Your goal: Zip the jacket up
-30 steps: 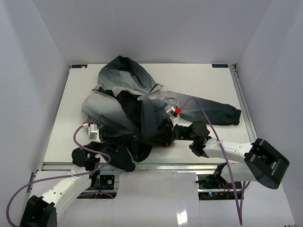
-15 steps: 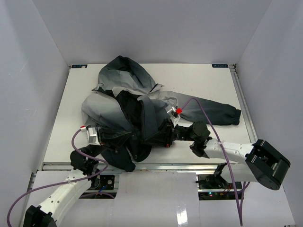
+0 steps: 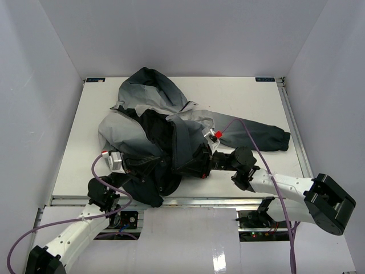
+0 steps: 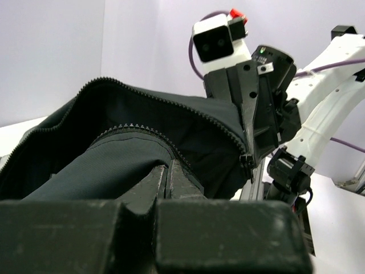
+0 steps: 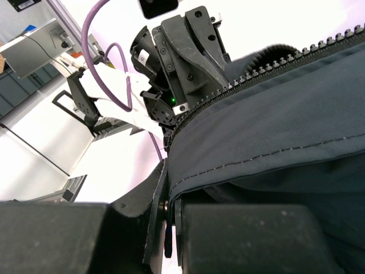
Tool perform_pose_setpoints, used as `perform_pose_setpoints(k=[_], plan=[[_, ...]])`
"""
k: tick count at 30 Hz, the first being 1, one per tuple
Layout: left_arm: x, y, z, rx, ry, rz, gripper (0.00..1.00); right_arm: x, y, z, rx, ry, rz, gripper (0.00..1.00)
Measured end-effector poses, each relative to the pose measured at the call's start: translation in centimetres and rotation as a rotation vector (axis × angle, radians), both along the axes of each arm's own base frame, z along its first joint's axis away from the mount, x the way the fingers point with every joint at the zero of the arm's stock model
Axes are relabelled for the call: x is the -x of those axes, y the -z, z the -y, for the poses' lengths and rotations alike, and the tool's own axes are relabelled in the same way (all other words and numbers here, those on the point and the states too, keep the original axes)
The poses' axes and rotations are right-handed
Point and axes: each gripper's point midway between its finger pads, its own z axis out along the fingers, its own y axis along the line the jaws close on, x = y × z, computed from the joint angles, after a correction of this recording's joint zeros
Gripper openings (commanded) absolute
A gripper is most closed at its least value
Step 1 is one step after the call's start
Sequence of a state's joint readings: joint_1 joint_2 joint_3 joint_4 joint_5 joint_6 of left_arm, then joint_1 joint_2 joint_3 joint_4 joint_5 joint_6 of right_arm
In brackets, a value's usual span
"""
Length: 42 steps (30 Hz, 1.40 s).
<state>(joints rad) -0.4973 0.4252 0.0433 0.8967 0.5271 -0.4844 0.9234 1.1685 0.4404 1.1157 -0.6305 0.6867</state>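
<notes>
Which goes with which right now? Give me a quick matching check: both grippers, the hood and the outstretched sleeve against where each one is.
Things:
1. left gripper
2. right gripper
3. hood
4. sleeve

Places:
A. lies flat toward the right side of the table
B. shut on the near edge of the jacket, left end
C. bunched at the far side of the table
D. shut on the jacket's near edge, right end

Pairs: 1-B, 2-D, 3-C, 4-A
</notes>
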Motion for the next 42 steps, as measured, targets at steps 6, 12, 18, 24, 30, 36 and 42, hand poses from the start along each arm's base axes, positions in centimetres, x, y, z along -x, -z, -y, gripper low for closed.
perform_pose_setpoints(k=[6, 12, 18, 24, 30, 36, 42], plan=[[0.8, 0.7, 1.3, -0.033, 0.039, 0.014, 0.00, 0.3, -0.6, 0.8, -0.010, 0.022, 0.024, 0.08], [1.5, -0.3, 1.4, -0.015, 0.049, 0.075, 0.00, 0.3, -0.3, 1.2, 0.000, 0.039, 0.030, 0.08], [2.3, -2.3, 0.6, 0.043, 0.037, 0.152, 0.00, 0.3, 0.3, 1.2, 0.009, 0.041, 0.018, 0.08], [2.6, -2.8, 0.5, 0.056, 0.035, 0.171, 0.00, 0.2, 0.7, 0.9, 0.012, 0.036, 0.006, 0.08], [2.6, -2.9, 0.4, 0.058, 0.034, 0.176, 0.00, 0.2, 0.6, 0.7, -0.005, 0.019, -0.013, 0.08], [2.5, -2.9, 0.5, 0.061, 0.035, 0.175, 0.00, 0.2, 0.8, 0.4, -0.005, 0.009, -0.035, 0.08], [2.5, -3.1, 0.5, 0.070, 0.040, 0.177, 0.00, 0.3, 0.7, 0.4, -0.012, 0.002, -0.038, 0.08]])
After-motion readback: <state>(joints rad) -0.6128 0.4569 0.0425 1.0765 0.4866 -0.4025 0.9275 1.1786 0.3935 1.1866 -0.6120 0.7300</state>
